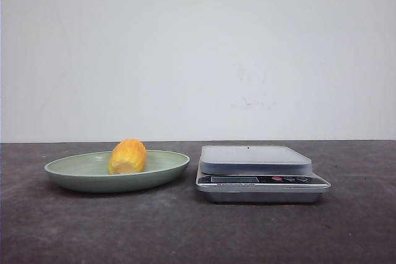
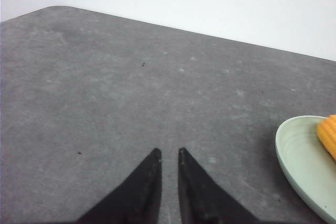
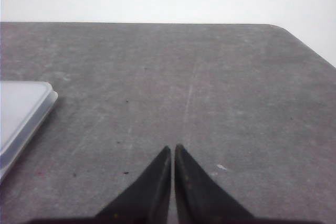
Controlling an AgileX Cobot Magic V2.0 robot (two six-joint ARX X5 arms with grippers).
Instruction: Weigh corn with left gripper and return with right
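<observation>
Both grippers — left gripper (image 2: 169,153) and right gripper (image 3: 172,148) — hover nearly closed, holding nothing, over bare table (image 1: 346,227), while the corn (image 1: 127,156) lies in the green plate (image 1: 68,174) at nine o'clock of the scale (image 1: 257,168).

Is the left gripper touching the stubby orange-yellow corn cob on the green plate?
Apart. In the left wrist view the left gripper hangs over bare grey table, with a wide stretch of tabletop before the green plate holding the corn.

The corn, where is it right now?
In the front view the corn lies in the green plate on the table's left side, with the scale to its right.
</observation>
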